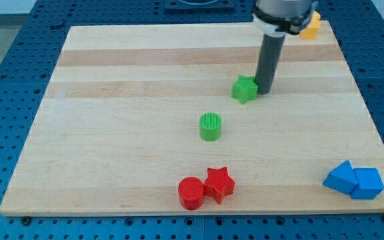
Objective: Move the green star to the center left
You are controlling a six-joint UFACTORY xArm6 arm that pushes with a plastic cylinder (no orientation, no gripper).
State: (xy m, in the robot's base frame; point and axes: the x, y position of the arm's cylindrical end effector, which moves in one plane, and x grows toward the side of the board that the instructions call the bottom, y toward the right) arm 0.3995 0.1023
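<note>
The green star (244, 89) lies on the wooden board (112, 100), a little right of the middle and towards the view's top. My tip (264, 91) stands right against the star's right side, touching it or nearly so. The dark rod rises from there to the arm at the view's top.
A green cylinder (210, 126) stands below and left of the star. A red cylinder (191, 193) and a red star (219, 184) sit together near the bottom edge. Two blue blocks (353, 180) sit at the bottom right. An orange block (309, 27) sits at the top right corner.
</note>
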